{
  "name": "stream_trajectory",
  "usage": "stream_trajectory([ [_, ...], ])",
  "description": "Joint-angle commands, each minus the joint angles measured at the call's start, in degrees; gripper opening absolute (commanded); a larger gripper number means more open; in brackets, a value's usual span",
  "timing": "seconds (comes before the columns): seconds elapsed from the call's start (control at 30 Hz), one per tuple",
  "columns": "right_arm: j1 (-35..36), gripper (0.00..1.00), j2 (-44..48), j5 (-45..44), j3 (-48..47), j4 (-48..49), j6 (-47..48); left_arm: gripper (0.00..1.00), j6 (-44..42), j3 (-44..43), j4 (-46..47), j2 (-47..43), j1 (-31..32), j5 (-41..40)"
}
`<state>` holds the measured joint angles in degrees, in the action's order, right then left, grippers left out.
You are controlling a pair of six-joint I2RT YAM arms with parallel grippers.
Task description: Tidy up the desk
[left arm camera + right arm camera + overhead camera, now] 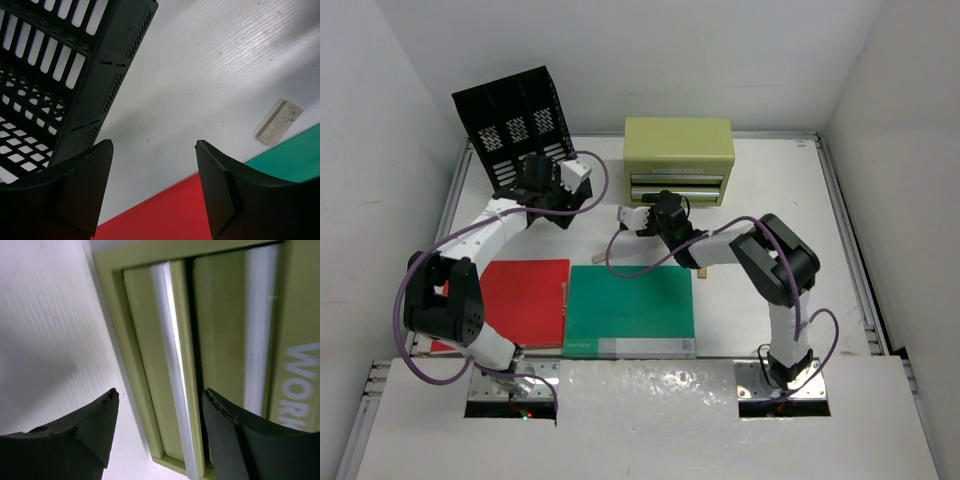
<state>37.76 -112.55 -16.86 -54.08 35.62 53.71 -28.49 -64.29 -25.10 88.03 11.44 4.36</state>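
Note:
The white desk [775,195] holds a red folder [525,295] at the left and a green folder [630,305] at the centre front. My left gripper [552,208] is open and empty. It hovers beside the black mesh file rack [515,125]. In the left wrist view it [154,150] is over bare desk [200,75] at the red folder's edge [160,220]. My right gripper [668,202] is open and empty in front of the olive-green drawer box [678,160]. In the right wrist view it [161,395] faces the silver handle [172,370] of a slightly open drawer.
A small beige block [280,121] lies on the desk by the green folder's corner [295,160]. The rack [55,85] is close on the left gripper's left. Grey rails [848,250] and white walls bound the desk.

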Motion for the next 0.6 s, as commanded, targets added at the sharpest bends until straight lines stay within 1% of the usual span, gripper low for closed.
stream_trajectory([
  [0.0,0.04,0.67,-3.63,-7.82,-2.69,6.29,9.38,0.66,-0.69,-2.33,0.67,-0.49,-0.81,2.23],
  [0.1,0.12,0.71,-5.04,-9.32,-3.3,7.8,11.93,0.66,-0.78,-2.59,0.32,-0.05,-0.81,3.45],
  [0.2,0.47,0.71,-7.06,-11.69,-3.14,11.13,15.53,0.66,-0.86,-2.86,-0.3,0.04,-0.81,5.21],
  [0.23,0.82,0.71,-8.11,-12.31,-2.96,14.71,16.76,0.66,-0.95,-3.03,-0.73,-0.05,-0.81,5.65],
  [0.3,1.35,0.71,-9.69,-13.28,-2.26,18.76,20.28,0.66,-1.04,-3.29,-1.09,0.04,-0.81,6.45],
  [0.47,1.44,0.71,-12.25,-14.78,-2.78,22.56,22.39,0.66,-1.22,-3.47,-1.26,0.39,-0.81,6.63],
  [0.57,1.27,0.71,-13.74,-14.69,-4.09,22.22,22.49,0.66,-1.22,-3.56,-1.35,0.56,-0.81,6.71],
])
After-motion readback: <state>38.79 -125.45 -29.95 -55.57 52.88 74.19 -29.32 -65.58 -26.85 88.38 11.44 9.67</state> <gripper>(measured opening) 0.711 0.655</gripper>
